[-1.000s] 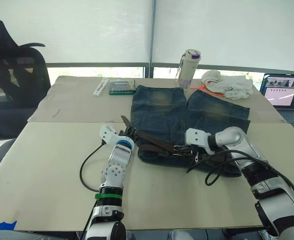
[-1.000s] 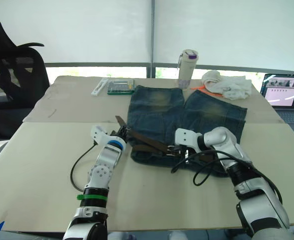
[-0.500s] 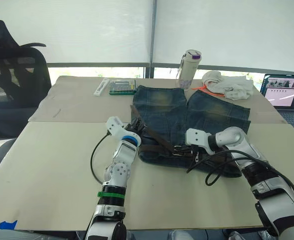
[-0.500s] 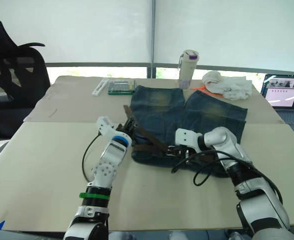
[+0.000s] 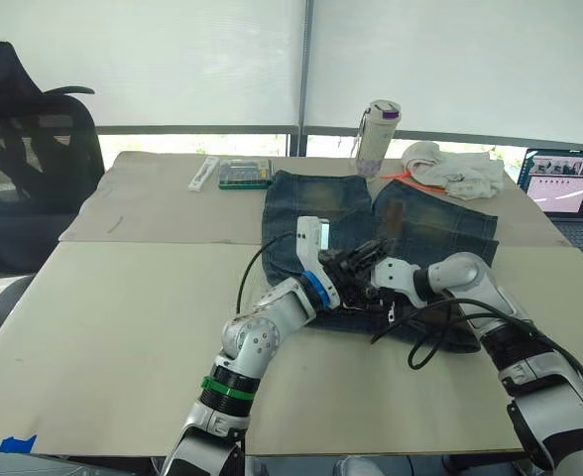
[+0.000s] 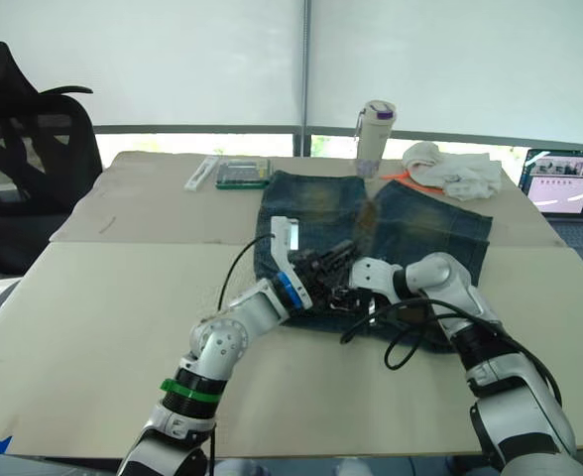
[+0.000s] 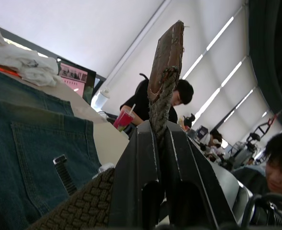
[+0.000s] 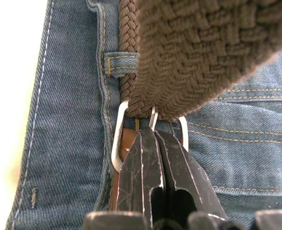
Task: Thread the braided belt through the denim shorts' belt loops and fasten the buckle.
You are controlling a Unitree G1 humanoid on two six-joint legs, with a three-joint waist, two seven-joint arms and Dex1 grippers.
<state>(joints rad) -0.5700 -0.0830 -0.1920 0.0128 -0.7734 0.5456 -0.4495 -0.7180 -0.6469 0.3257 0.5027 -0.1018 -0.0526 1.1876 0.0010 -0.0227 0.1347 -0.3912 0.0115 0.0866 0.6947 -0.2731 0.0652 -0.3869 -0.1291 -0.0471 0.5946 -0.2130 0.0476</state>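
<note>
The denim shorts (image 5: 430,223) lie flat on the table with the waistband nearest me. My left gripper (image 7: 161,132) is shut on the tip of the braided belt (image 7: 166,57), which sticks up past its fingers. It hovers over the middle of the waistband, right beside my right gripper (image 5: 373,291). My right gripper (image 8: 153,134) is shut on the silver buckle (image 8: 116,143), pinching it at the prong. Behind the buckle the brown strap (image 8: 127,33) runs under one of the belt loops (image 8: 113,63). A lifted stretch of the belt (image 8: 198,52) hangs close over the buckle.
A bottle (image 5: 375,137), a white cloth bundle (image 5: 450,167) and a laptop (image 5: 566,183) stand beyond the shorts. A green box (image 5: 243,173) lies at the back left, and a black chair (image 5: 24,149) stands left of the table. Black cables (image 5: 425,337) loop off my right arm.
My left arm has swung right from the shorts' left edge across the waistband to the right gripper, carrying the belt's tip. The right gripper has stayed at the buckle.
</note>
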